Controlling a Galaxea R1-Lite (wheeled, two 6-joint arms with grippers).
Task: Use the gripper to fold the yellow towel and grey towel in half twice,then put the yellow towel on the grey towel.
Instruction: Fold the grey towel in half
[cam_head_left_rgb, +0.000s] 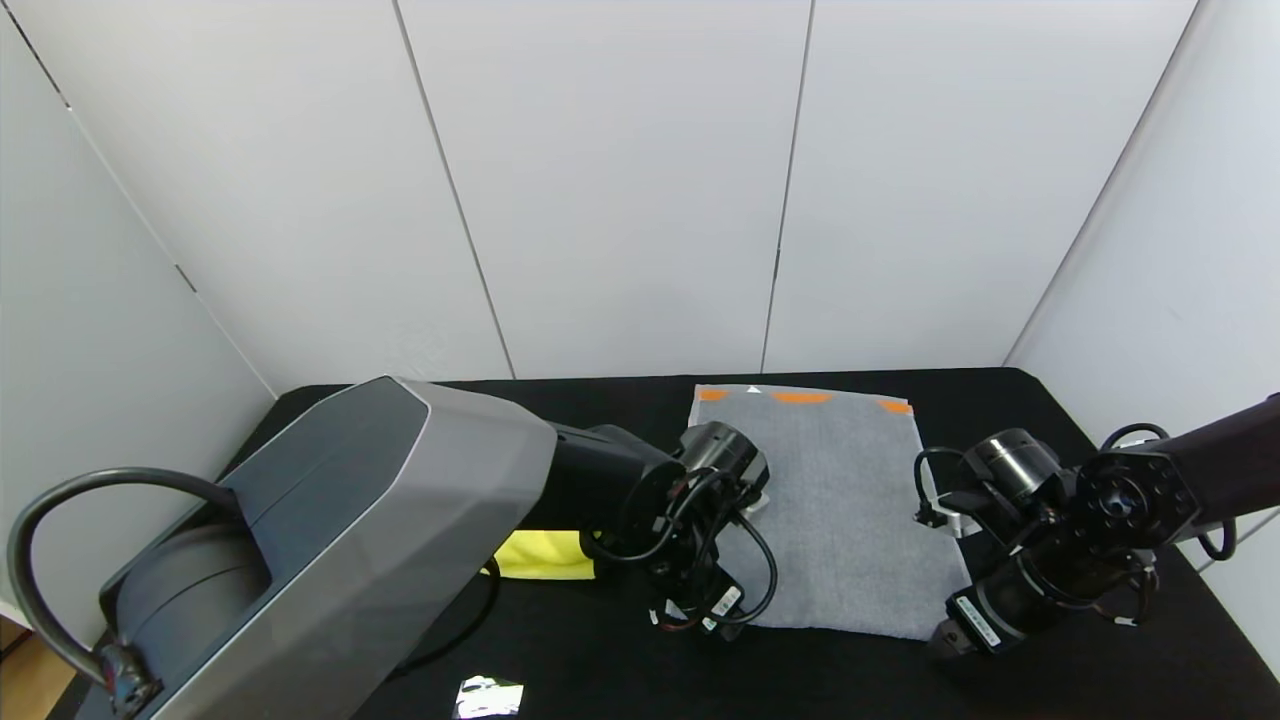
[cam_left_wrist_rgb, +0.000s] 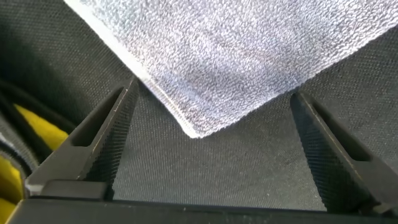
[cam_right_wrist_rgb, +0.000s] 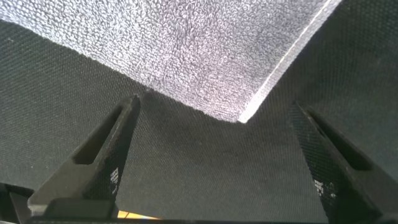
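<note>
From the head view, the grey towel (cam_head_left_rgb: 835, 510) lay flat on the black bench (cam_head_left_rgb: 1000, 400), long axis running away from the robot, its orange-marked end farthest. The yellow towel (cam_head_left_rgb: 545, 555) was mostly hidden behind the left arm, only a strip showing. The left gripper (cam_head_left_rgb: 700, 615) sat at the towel's near left corner, the right gripper (cam_head_left_rgb: 945, 640) at the near right corner.

Left wrist view: jaws apart, straddling a grey corner (cam_left_wrist_rgb: 199, 127).

Right wrist view: jaws apart, grey corner (cam_right_wrist_rgb: 239, 115) between them.

Desk (cam_head_left_rgb: 560, 660): black woven cover. White panel walls (cam_head_left_rgb: 620, 180) enclose back and both sides. Small shiny reflective patch (cam_head_left_rgb: 488, 697) at the desk's near edge.
</note>
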